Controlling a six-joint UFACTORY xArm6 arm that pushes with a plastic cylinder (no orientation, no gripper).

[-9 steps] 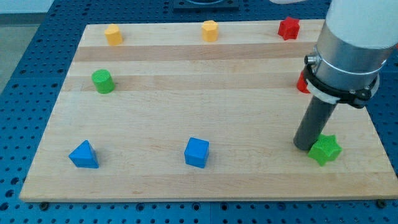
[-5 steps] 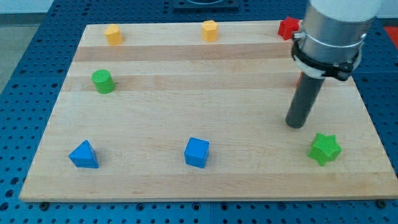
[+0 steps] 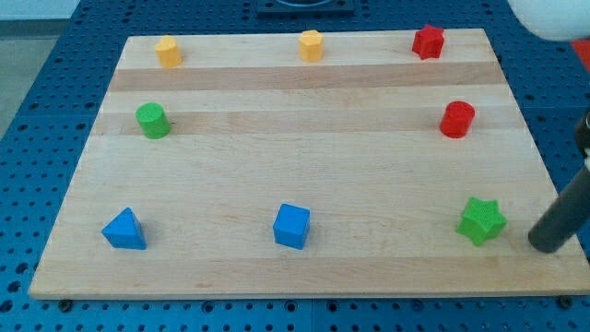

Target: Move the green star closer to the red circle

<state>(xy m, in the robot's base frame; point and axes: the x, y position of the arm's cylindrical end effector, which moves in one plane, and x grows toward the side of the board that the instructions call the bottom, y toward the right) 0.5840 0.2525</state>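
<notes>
The green star (image 3: 481,221) lies near the board's bottom right corner. The red circle (image 3: 456,120) stands above it, near the right edge. My tip (image 3: 548,245) is at the view's right of the green star and slightly lower, a short gap from it, at the board's right edge. The rod leans up and out of view to the right.
The wooden board (image 3: 295,166) also holds a red star (image 3: 428,41) at top right, two yellow blocks (image 3: 312,45) (image 3: 167,51) along the top, a green cylinder (image 3: 152,121) at left, a blue triangle (image 3: 124,230) and a blue cube (image 3: 291,226) along the bottom.
My tip has gone from just left of the green star, up toward the red circle, then round to the star's right side. The red circle is now uncovered. No block has moved.
</notes>
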